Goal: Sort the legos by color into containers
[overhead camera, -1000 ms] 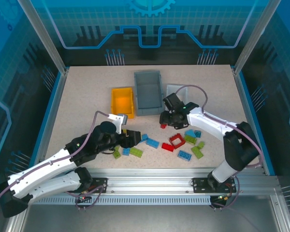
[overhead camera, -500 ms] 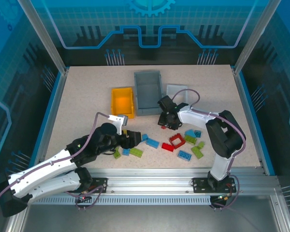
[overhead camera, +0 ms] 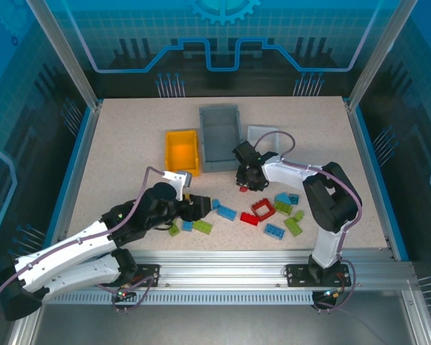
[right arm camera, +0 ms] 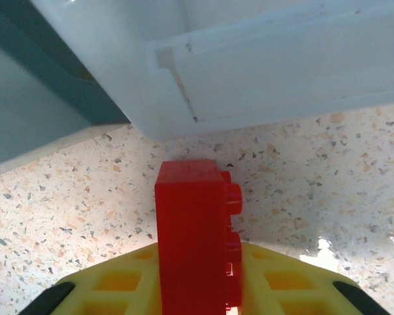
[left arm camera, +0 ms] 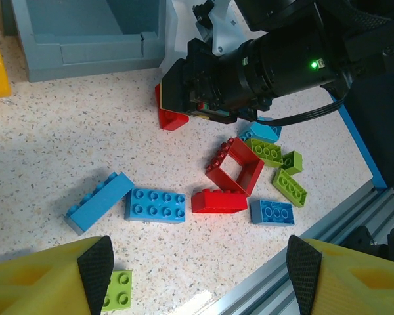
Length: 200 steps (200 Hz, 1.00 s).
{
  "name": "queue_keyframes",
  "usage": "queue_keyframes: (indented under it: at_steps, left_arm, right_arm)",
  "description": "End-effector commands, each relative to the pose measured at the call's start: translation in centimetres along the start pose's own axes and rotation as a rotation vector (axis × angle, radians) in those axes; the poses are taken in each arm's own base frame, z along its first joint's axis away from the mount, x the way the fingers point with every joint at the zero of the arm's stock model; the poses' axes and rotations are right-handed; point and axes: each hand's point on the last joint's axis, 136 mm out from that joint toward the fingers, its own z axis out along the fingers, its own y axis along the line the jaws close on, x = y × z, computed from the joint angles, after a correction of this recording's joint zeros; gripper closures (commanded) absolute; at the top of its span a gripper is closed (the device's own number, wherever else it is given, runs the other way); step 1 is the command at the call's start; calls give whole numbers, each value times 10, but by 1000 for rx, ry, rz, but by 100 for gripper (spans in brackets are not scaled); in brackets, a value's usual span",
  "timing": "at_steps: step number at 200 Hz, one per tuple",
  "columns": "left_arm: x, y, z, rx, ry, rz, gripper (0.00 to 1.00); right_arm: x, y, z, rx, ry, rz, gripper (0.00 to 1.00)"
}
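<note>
Closed on a red brick (right arm camera: 194,223), the right gripper (overhead camera: 246,180) is seen low over the table (overhead camera: 122,144), just in front of the white bin (overhead camera: 262,131). The brick is pinched between the 2 yellow fingers (right arm camera: 111,289) and held on edge, its studs turned to the right in the wrist view. Whether it rests on the table or is lifted just clear cannot be told. The corner of the white bin is met just beyond it, with the grey bin (overhead camera: 203,136) beside that corner and the yellow bin (overhead camera: 167,154) just left of the grey one.

The left gripper (left arm camera: 200,269) is held open above the table at the left end of the loose pile, with nothing between its fingers. Just ahead of it 2 blue bricks (left arm camera: 154,205) are laid almost end to end, and a green brick (left arm camera: 118,289) is seen by its left finger. Beyond these a red frame piece (left arm camera: 235,168) is found among more green and blue bricks.
</note>
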Motion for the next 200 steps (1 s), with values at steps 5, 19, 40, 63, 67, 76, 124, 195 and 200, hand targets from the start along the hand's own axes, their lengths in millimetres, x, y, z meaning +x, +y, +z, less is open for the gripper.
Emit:
queue_keyframes:
  at_steps: [5,19,40,63,67,76,124,195,200]
  left_arm:
    - [-16,-11,-6,18,-46,2,26]
    - [-17,-10,-6,12,-47,2,26]
    - [-20,-12,-8,13,-52,-5,26]
    - [-26,-19,-9,26,-60,-10,26]
    - [-28,-21,-9,31,-65,-11,26]
    - [-31,-25,-8,39,-65,-9,26]
    - [-50,-46,3,64,-74,-8,26]
    - [-64,-56,23,7,-65,-18,26]
    - [-63,-55,23,-5,-60,-25,27]
  right_arm:
    - [1,0,-5,33,-15,-25,78]
    - [5,2,-15,35,-29,-44,82]
    - [9,7,-42,26,-78,-92,84]
    - [3,3,-77,24,-145,-126,84]
    - [0,1,-82,26,-158,-128,84]
    - [-8,-5,-92,26,-185,-127,84]
    - [-72,-20,-93,-5,-198,-154,85]
    - [-115,-24,-31,61,-48,-138,80]
    - [-116,-24,-29,63,-46,-138,79]
